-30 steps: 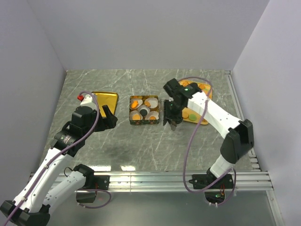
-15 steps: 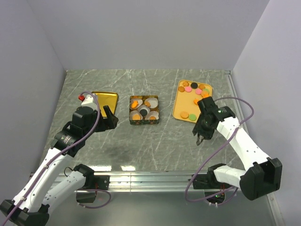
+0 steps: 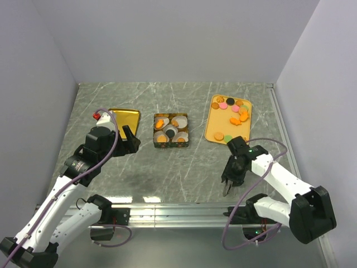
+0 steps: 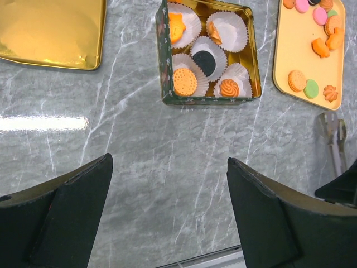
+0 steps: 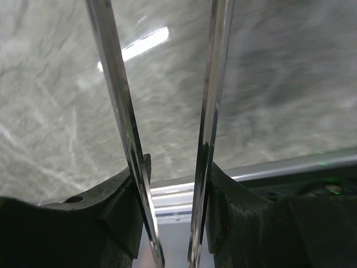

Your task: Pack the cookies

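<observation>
Gripping a pair of metal tongs with the right gripper, jaws at a narrow set around the handle end, the two blades apart and pointing down at bare table by the near rail, about 5 o'clock in the top view. Blade tips blurred in the wrist view, contact with the table impossible to tell. Most cookies loose on an orange tray at 1 o'clock, straight at 12 o'clock from the right gripper and well apart from it: mostly orange, plus pink, green and one dark brown. More cookies in a square green-sided tin at table centre, each in a white paper cup: a round orange one, an orange swirl and a dark one plainly visible, two orange pieces in the far cups. Left gripper at 9 o'clock, jaws spread wide, holding nothing, hanging above the table just at 6 o'clock of a gold lid. Lid lying flat at 10 o'clock, apart from the tin. Tin between lid and tray.
</observation>
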Robot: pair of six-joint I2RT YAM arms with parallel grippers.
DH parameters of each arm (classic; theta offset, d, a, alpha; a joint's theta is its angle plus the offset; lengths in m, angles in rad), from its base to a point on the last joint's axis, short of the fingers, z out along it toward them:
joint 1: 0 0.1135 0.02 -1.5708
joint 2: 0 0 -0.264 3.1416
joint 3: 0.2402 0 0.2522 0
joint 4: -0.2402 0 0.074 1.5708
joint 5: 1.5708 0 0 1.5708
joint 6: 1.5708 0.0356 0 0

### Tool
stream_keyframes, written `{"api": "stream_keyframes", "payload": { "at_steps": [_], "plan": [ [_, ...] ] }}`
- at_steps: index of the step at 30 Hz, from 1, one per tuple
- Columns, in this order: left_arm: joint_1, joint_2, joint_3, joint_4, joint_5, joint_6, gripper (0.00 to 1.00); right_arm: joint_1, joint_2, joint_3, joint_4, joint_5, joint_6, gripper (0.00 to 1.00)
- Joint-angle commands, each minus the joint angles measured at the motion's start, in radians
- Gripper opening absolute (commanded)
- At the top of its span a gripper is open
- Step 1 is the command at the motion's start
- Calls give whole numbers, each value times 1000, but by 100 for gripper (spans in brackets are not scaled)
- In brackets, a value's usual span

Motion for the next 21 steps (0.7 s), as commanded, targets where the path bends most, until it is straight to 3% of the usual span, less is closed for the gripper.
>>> {"api": "stream_keyframes", "payload": {
  "at_steps": [1,10,21],
  "plan": [
    [-5,-17,1,24,0,-2,89,75,26,-14,148,-88,53,47],
    [-5,-23,0,22,-8,-3,90,166,213,43,269,-116,69,50],
    [-2,-29,1,19,-28,-6,90,236,440,148,265,-111,26,54]
  ]
}}
